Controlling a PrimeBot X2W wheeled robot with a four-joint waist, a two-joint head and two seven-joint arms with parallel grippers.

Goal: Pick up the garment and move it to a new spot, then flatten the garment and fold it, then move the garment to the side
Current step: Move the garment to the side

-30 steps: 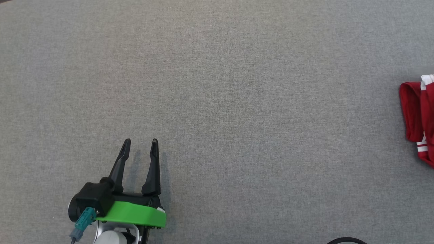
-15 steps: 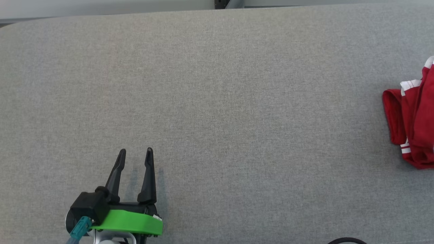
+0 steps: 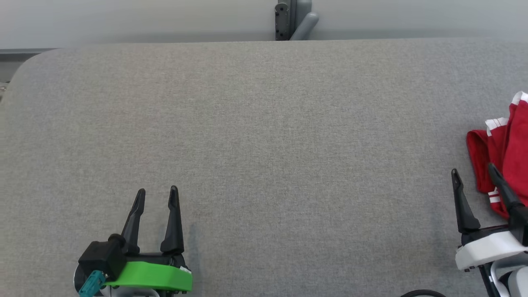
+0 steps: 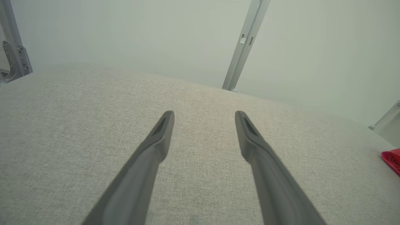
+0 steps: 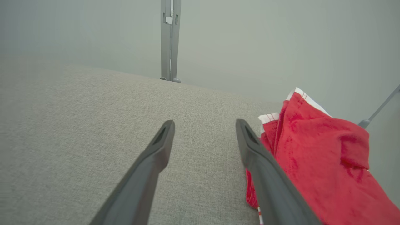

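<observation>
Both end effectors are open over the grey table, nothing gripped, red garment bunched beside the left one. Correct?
Not quite: the red garment is bunched beside the right end effector, not the left end effector, as the head view shows. Both are open over the grey table, nothing gripped.

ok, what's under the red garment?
The red garment lies crumpled on the grey fabric surface, which shows up to its visible edges. Nothing pokes out there; whatever its folds cover is hidden.
</observation>
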